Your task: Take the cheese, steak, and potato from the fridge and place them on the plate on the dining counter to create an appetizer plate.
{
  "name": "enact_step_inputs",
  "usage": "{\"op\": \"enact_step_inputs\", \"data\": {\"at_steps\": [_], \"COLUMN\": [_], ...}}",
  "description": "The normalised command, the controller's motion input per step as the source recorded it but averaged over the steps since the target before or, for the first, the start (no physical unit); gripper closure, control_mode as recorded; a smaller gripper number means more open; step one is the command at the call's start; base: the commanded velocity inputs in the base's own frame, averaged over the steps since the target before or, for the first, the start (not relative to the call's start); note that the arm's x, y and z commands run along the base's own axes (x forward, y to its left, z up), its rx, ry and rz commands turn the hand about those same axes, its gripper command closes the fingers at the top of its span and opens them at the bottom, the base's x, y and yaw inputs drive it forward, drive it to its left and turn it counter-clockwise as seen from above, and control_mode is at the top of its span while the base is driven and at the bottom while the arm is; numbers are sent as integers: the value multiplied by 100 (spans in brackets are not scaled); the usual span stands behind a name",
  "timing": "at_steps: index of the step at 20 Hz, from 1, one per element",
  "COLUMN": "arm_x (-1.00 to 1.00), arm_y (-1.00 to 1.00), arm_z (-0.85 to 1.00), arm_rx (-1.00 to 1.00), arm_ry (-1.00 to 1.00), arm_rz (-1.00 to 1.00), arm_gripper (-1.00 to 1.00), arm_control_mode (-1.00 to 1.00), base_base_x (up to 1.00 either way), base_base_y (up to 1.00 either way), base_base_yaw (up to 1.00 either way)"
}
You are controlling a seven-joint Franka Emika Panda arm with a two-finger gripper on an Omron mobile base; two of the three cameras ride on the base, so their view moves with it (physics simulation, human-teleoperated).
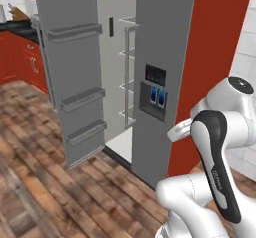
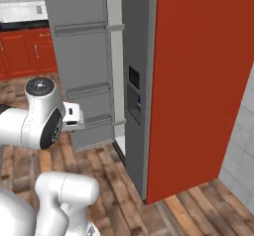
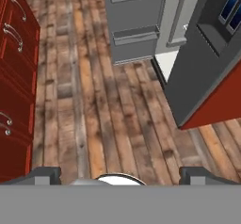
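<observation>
Left base view: fridge (image 1: 155, 82) dispenser's blue marks perhaps icons, unreadable; fingers (image 3: 47, 175) spread wide, empty.

There is one fridge (image 1: 155, 57) with two doors. One door (image 1: 70, 72) is swung open and one is shut. The open door has three bins (image 1: 82, 99) on its inside. The shut door has one dark panel (image 1: 155, 93) with two blue marks (image 1: 158, 97). Inside the fridge, four white shelf edges (image 1: 127, 84) can be counted. In the hand view, the red cabinets (image 3: 14, 77) show several handles (image 3: 14, 35).
</observation>
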Motion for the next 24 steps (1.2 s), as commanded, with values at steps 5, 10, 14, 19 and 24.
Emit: {"op": "enact_step_inputs", "data": {"at_steps": [5,10,14,19,24], "arm_x": [0,0,0,0,0], "arm_y": [0,0,0,0,0], "arm_z": [0,0,0,0,0], "arm_rx": [0,0,0,0,0], "arm_ry": [0,0,0,0,0], "arm_rz": [0,0,0,0,0], "arm_gripper": [-100,-100,-100,-100,-100], "arm_control_mode": [100,100,100,100,100], "base_base_x": [58,63,62,64,60], "base_base_y": [59,25,26,33,39], "base_base_yaw": [-15,-23,-30,-33,-36]}}
